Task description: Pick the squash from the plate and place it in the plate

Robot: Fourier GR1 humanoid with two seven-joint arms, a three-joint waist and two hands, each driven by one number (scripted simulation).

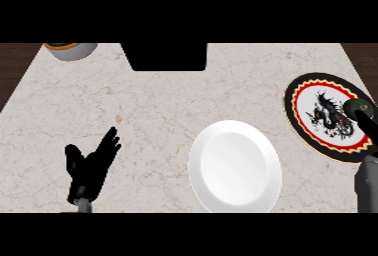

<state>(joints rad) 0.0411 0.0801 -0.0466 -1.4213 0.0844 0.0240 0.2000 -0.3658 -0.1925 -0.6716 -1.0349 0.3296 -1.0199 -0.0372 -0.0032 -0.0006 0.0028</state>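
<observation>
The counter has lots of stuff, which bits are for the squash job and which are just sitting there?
For the job: squash, patterned plate, white plate, right hand.
Just there: bowl at the far left corner, resting left hand.

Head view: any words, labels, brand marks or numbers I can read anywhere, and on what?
None can be read.
Patterned plate: a black dragon-like figure inside red, yellow and black rings; a picture, no lettering.
White plate: plain.
Bowl at the far left corner: no marking visible.
Counter: marble veining only.
Squash, left hand: no labels.
</observation>
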